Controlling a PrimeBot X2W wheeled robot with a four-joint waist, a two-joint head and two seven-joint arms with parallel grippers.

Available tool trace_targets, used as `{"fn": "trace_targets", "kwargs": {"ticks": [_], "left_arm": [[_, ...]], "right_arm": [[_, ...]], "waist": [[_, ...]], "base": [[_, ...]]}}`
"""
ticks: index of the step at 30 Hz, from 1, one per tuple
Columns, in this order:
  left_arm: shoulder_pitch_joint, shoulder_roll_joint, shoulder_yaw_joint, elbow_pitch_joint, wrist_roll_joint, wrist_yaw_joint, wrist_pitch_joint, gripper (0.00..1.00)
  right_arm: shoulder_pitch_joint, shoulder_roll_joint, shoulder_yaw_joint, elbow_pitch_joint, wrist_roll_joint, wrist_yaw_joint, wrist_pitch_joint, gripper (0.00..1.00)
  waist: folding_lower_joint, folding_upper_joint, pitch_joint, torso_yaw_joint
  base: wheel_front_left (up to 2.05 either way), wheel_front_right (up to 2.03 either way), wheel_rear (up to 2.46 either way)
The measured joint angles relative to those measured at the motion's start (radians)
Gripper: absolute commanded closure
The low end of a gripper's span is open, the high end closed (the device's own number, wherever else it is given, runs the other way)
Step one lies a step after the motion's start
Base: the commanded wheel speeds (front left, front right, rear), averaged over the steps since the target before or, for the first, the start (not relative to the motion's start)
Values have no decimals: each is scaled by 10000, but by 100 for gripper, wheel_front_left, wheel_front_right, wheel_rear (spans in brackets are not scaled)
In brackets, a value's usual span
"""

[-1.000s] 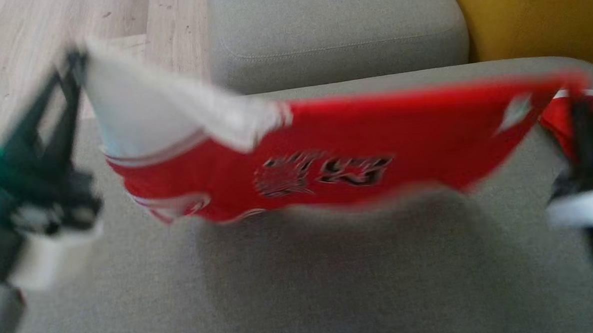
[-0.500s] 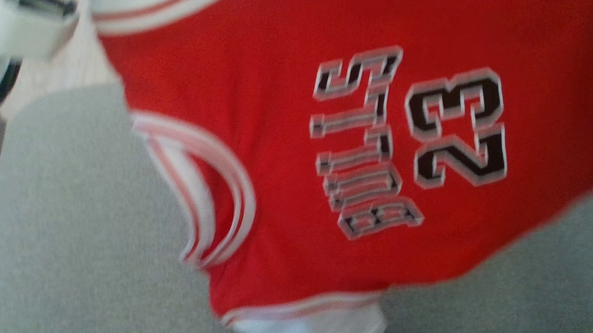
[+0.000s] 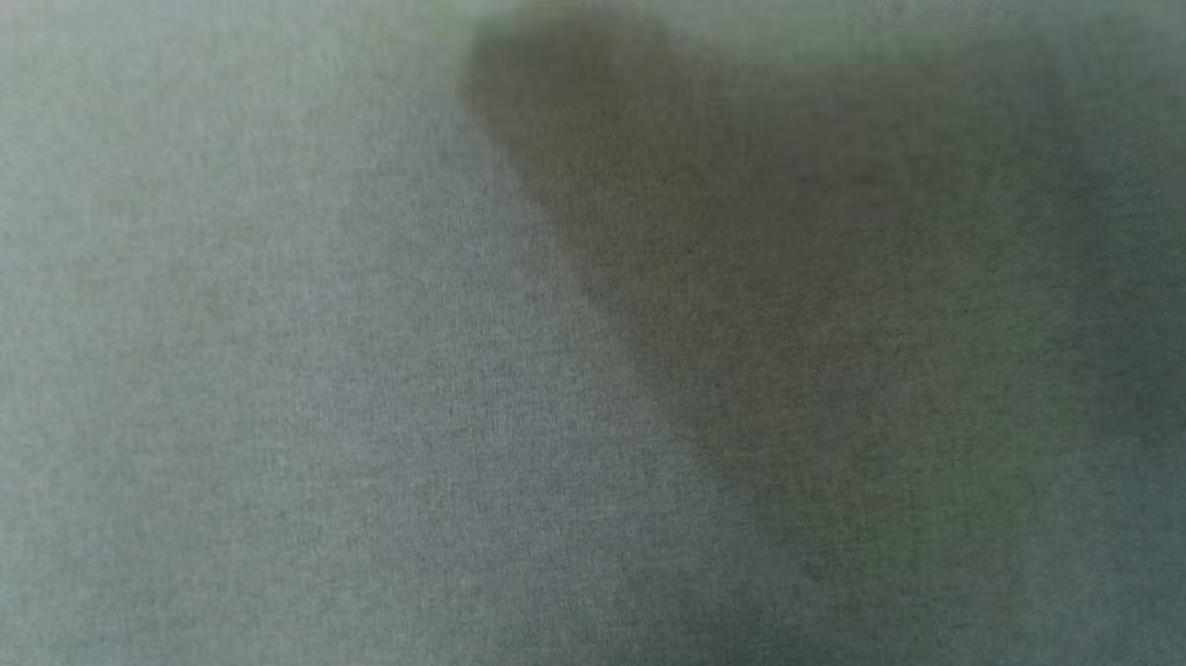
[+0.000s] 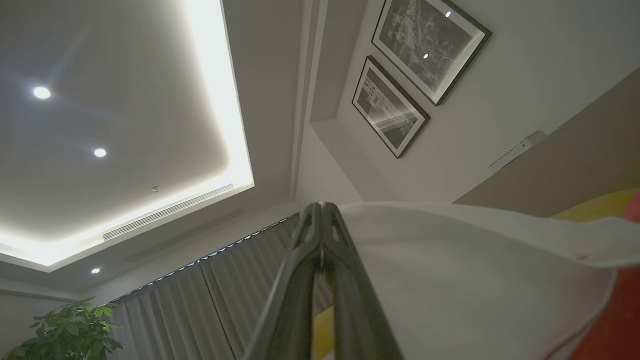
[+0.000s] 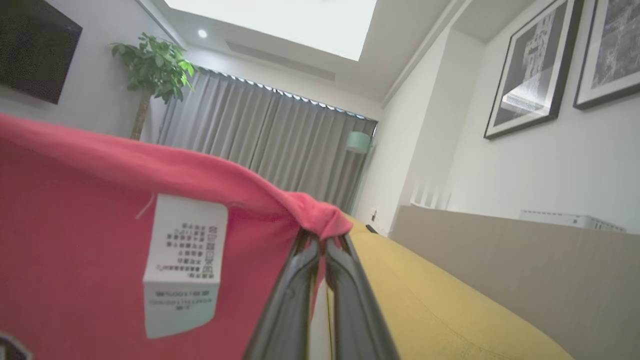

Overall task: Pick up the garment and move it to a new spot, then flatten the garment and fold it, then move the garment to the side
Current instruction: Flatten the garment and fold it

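**Head view.** Grey woven seat upholstery lay close under the camera, with a broad soft shadow running from 12 o'clock down toward 4 o'clock. One second before, this view had shown the garment stretched between the two grippers above the same grey seat. Half a second before, its red front and lettering hung close to the lens. The whole picture had since shifted, so the change belonged to the camera at least as much as to the cloth.

**Left wrist view.** The left gripper pointed up at the ceiling, its fingers pressed together on the white edge of the garment. From the fingertips the cloth ran off toward 3 o'clock, turning red at about 4 o'clock. Two framed pictures hung on the wall at 1 o'clock, and curtains and a plant stood at 7 to 8 o'clock.

**Right wrist view.** The right gripper was clamped on a bunched red corner. The cloth spread from there toward 9 o'clock, with its care label facing the lens. A yellow cushion lay at 4 o'clock.

**Relation.** The garment hung in the air with its long axis running from one gripper to the other. Each arm held one end, so neither was the nearer. Lowering it flat would probably call for both ends to descend together, kept taut.
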Motion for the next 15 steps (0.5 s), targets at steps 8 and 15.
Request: {"fn": "trace_targets", "kwargs": {"ticks": [8,15], "left_arm": [[3117,382,-153,-1164,-322,-316,-17,100],[6956,777,-161,-2635,-360,-324,-15,100]], "right_arm": [[737,-155,606,1103,46,0,-299,100],[3136,245,629,1599,504,0,-397,100]], "waist": [[1,0,937,311],[-3,0,685,403]], "base": [[0,0,0],[0,0,0]]}}
